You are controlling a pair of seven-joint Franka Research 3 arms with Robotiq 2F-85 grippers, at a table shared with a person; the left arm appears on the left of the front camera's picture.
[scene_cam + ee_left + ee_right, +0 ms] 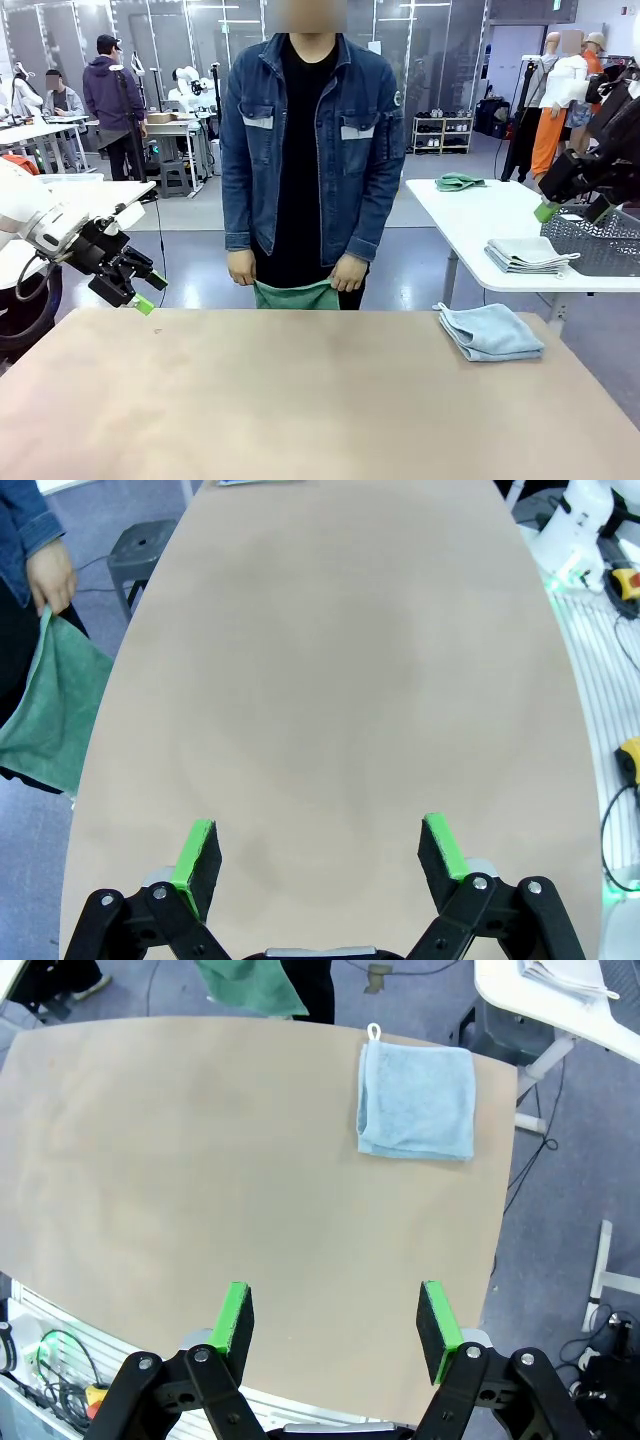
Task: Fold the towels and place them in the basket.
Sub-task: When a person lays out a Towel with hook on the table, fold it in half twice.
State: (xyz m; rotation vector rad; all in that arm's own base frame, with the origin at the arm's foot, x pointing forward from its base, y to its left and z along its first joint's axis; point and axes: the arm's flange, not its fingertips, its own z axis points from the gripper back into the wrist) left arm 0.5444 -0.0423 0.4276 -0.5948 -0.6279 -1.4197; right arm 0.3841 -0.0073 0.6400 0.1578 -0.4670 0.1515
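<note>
A pale blue towel (490,331) (418,1100) lies folded near the table's right far corner. At the far edge a person holds a green towel (292,294) (50,710) (250,985) in both hands, and it hangs below the tabletop. The dark grey mesh basket (600,243) stands on a white side table at the right. My left gripper (152,293) (320,850) hovers open over the table's left edge, holding nothing. High at the right, beside the basket, my right gripper (570,208) (335,1320) is open and holds nothing.
The white side table (470,215) also carries a stack of folded pale towels (527,255) and a crumpled green cloth (458,181). The tan table (300,400) is bare across its middle and front. The person's hand (50,575) is at the table's far edge.
</note>
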